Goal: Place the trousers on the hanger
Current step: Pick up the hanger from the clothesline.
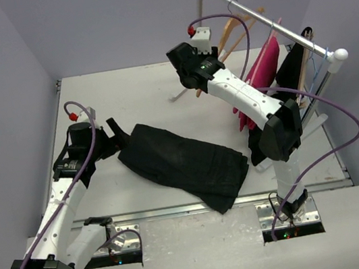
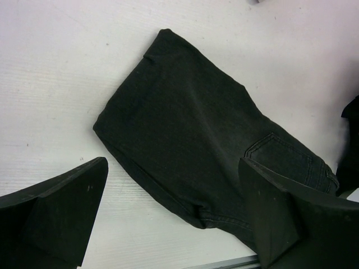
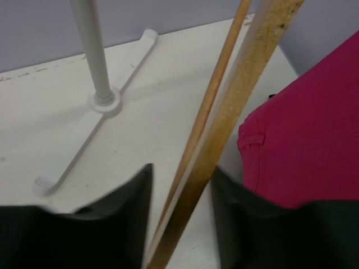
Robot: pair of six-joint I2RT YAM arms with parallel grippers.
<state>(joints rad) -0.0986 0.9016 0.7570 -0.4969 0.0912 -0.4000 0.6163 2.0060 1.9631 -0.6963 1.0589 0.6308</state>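
The black trousers (image 1: 184, 161) lie folded flat on the table's middle, running from left to the front edge. My left gripper (image 1: 114, 134) hovers at their left end. In the left wrist view it stands open (image 2: 173, 168), its fingers wide apart over the edge of the trousers (image 2: 196, 129), holding nothing. The tan wooden hanger (image 1: 232, 34) hangs on the rail at the back right. My right gripper (image 1: 190, 71) is at its lower end. In the right wrist view its fingers (image 3: 183, 168) straddle the hanger's arm and bar (image 3: 241, 106), with a small gap on each side.
A white clothes rack (image 1: 262, 12) stands at the back right, its pole (image 3: 92, 56) and foot on the table. A magenta-pink garment (image 1: 261, 70) (image 3: 303, 129) hangs beside the hanger, with another black garment (image 1: 291, 65) further right. Purple walls surround the table.
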